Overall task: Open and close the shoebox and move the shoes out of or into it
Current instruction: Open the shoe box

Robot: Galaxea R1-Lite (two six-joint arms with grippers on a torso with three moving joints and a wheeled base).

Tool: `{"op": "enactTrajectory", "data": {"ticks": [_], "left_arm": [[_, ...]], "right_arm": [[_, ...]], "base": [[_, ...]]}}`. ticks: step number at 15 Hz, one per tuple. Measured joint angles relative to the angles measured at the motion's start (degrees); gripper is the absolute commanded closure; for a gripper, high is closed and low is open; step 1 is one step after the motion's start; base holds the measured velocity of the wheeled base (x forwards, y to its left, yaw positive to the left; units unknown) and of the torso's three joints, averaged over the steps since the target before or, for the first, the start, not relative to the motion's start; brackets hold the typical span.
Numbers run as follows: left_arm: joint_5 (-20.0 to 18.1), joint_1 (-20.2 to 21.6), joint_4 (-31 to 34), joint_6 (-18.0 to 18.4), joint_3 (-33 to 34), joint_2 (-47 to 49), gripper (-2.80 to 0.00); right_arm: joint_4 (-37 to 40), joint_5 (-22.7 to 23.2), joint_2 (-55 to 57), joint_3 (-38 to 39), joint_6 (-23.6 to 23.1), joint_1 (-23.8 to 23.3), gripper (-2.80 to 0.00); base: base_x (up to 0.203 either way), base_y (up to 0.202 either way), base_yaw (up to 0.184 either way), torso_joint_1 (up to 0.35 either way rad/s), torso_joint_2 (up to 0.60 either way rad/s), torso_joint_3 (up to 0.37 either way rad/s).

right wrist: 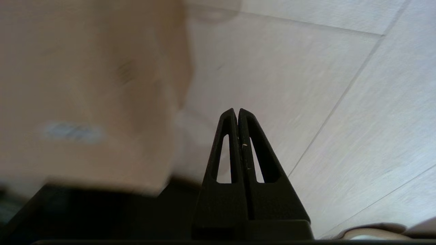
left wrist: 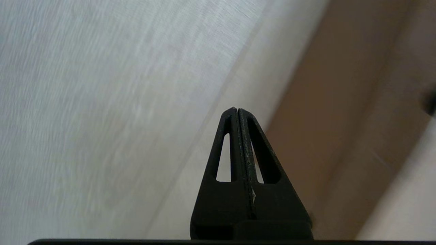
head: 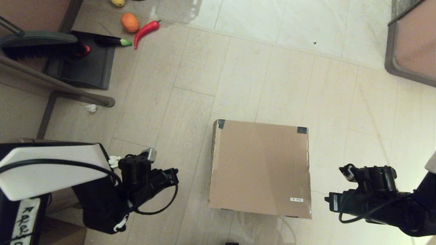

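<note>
The shoebox stands on the tiled floor in the middle of the head view. Its lid is down, with black tape on the two far corners and a small white label near the front right corner. The edge of what looks like a tan shoe shows in the right wrist view. My left gripper hovers left of the box, shut with nothing in it, and the box side lies beyond its tips. My right gripper hangs off the box's front right corner, also shut and empty, with the box lid close beside it.
A black dustpan and brush lie at the far left, with a toy chili, eggplant and orange fruit nearby. Metal frame legs cross the left side. A tray-like furniture edge sits at the far right.
</note>
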Motion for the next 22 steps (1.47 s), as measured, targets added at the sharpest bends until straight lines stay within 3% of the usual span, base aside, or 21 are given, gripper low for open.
{"op": "enactTrajectory", "data": {"ticks": [4, 9, 12, 19, 22], "left_arm": [[2.2, -2.0, 5.1, 0.1, -8.9, 4.8, 0.0], [2.1, -5.4, 15.3, -0.3, -19.4, 6.8, 0.0], [2.0, -6.8, 17.8, -1.6, -21.9, 7.7, 0.0], [2.4, -11.2, 21.6, -6.4, -25.1, 9.1, 0.0], [4.4, -13.8, 21.8, -8.6, -24.9, 8.6, 0.0]], "right_arm": [[-6.4, -2.2, 6.1, -0.4, 2.8, 0.8, 0.0], [-6.4, 1.5, 8.3, -1.3, 12.5, 3.3, 0.0], [-6.5, 1.0, 10.0, -2.1, 18.6, 3.7, 0.0], [-6.5, 1.4, 12.3, -4.9, 22.7, 3.9, 0.0], [-6.5, 2.6, 12.3, -4.4, 23.5, 3.9, 0.0]], "base": [[0.0, 0.0, 0.0, 0.0, 0.0, 0.0], [0.0, 0.0, 0.0, 0.0, 0.0, 0.0], [0.0, 0.0, 0.0, 0.0, 0.0, 0.0], [0.0, 0.0, 0.0, 0.0, 0.0, 0.0], [0.0, 0.0, 0.0, 0.0, 0.0, 0.0]]}}
